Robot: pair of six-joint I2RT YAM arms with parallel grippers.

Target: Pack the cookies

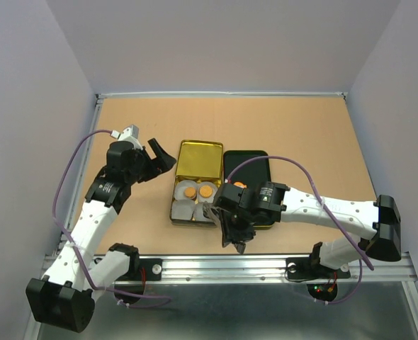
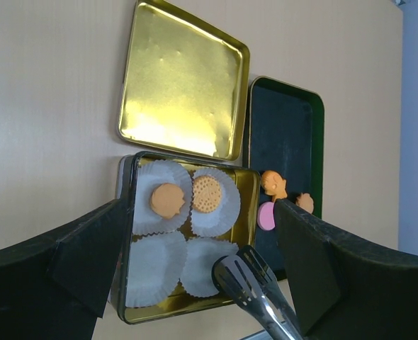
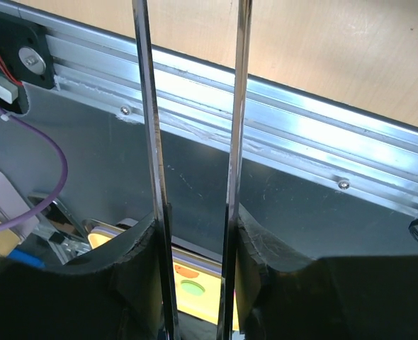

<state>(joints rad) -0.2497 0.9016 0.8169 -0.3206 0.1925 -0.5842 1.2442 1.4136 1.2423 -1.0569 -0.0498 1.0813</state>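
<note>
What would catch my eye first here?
A gold tin sits mid-table, two of its four paper cups holding orange cookies, its lid lying behind it. The right fingers grip metal tongs over the tin's near edge. A black tray beside it holds a few more cookies.

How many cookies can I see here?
5 cookies: two in the tin's far cups; a fish, a pink one and an orange one on the tray. More may be hidden.

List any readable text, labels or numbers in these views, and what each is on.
None readable in any view.
Gold tin, its lid and black tray: plain, no print.
Cookies: one has a dotted pattern, no letters.
Tongs in the right gripper: bare metal, no stamp visible.
</note>
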